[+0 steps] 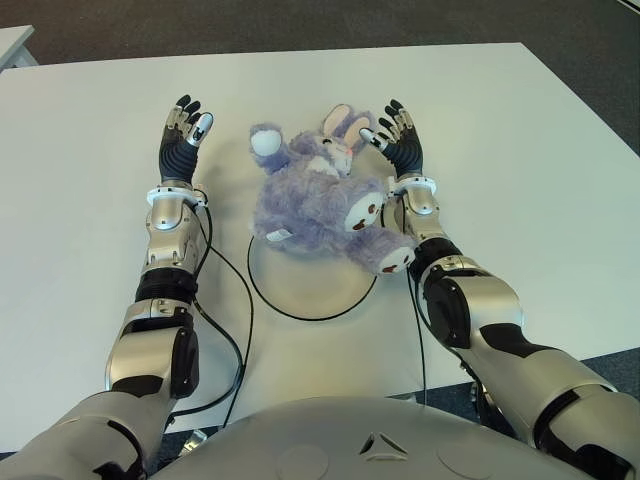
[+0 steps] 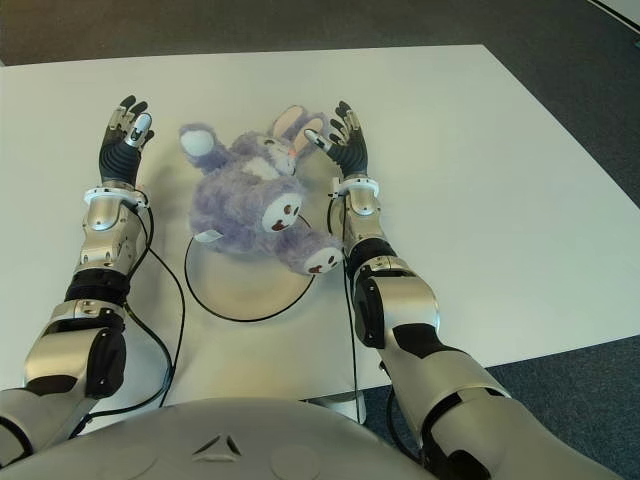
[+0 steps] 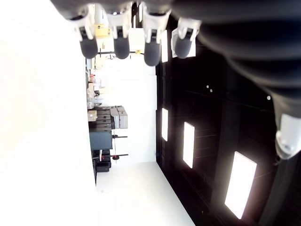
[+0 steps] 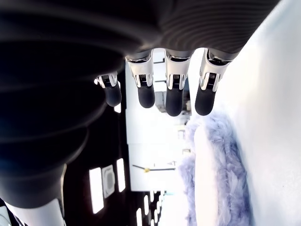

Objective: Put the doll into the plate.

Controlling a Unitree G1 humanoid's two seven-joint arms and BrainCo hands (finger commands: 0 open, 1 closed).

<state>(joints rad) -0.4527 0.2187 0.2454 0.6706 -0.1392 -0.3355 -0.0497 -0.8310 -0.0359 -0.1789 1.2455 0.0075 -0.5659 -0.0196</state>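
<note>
A lilac plush rabbit doll [image 1: 315,198] lies on its back across the far rim of the white plate [image 1: 305,285], a flat disc with a thin black edge. Its legs reach over the plate, while its head and ears [image 1: 340,128] lie on the table beyond the rim. My right hand [image 1: 398,135] stands just right of the doll's ears, fingers spread and holding nothing; one ear [image 4: 221,174] shows in the right wrist view. My left hand [image 1: 184,130] is left of the doll, apart from it, fingers [image 3: 122,44] spread.
The white table [image 1: 90,200] carries only the plate and doll. Its right edge [image 1: 590,110] drops to dark carpet. Black cables [image 1: 225,300] run along my left forearm beside the plate.
</note>
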